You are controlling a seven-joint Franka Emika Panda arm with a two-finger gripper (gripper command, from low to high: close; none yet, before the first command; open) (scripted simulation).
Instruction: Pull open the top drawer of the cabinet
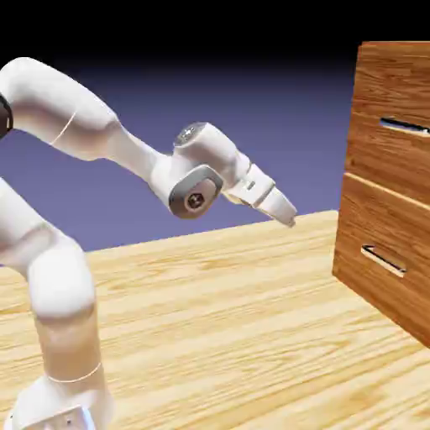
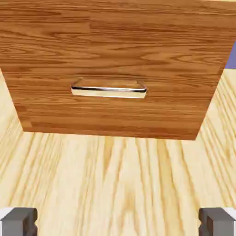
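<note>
Now the end effector (image 1: 288, 215) is wide open and holds nothing. Well ahead of it stands the cabinet (image 1: 388, 235); its top drawer (image 1: 391, 134), higher up, looks rigid and sliding; its thin, probably slippery handle (image 1: 404, 126) is the place to grip.

Even bright render, sharp focus, glare on handle (image 2: 109, 90)

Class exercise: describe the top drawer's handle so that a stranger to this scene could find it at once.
Find the cabinet at the exterior view's right. Its front holds two stacked drawers. The handle wanted is the silver bar on the top drawer, not the matching lower handle.
</note>
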